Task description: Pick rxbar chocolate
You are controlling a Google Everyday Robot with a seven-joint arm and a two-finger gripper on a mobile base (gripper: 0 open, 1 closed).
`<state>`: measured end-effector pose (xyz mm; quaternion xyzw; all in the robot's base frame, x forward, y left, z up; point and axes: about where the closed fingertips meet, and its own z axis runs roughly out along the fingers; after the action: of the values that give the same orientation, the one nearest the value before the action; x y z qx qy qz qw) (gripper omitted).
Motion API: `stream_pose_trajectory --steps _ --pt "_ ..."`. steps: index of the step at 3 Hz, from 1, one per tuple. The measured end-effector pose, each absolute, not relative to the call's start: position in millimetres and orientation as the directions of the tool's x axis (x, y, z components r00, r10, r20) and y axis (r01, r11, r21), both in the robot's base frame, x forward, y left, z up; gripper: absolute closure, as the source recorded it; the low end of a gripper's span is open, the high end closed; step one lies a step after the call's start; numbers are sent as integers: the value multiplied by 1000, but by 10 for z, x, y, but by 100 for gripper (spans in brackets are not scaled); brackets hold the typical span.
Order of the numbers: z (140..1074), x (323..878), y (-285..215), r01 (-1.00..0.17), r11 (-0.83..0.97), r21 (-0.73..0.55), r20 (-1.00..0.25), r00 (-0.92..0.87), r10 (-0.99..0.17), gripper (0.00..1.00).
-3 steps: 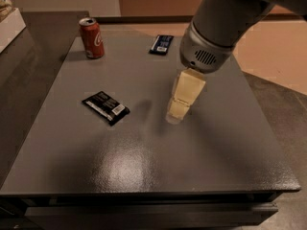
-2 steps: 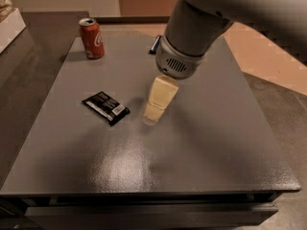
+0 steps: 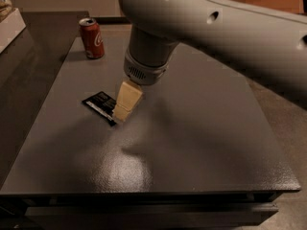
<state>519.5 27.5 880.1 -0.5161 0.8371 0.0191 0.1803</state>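
Note:
The rxbar chocolate (image 3: 98, 102), a flat black wrapped bar with white lettering, lies on the dark grey table (image 3: 192, 143) left of centre. My gripper (image 3: 123, 112), with cream-coloured fingers hanging from the grey wrist, is right over the bar's right end and covers that end. The big grey arm reaches in from the upper right. The fingers appear as one block from this side.
A red soda can (image 3: 92, 38) stands upright at the table's far left. A white box edge (image 3: 9, 25) shows at the far left on a side surface. The table's front edge runs along the bottom. The arm hides the far middle of the table.
The gripper has moved left and down, from the table's middle to the right end of the black bar. The dark bar at the back is now hidden behind the arm.

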Motion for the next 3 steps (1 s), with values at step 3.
stream_pose_trajectory --steps 3 --pt "8349 5211 887 -842 538 -41 -319 -499 -806 0"
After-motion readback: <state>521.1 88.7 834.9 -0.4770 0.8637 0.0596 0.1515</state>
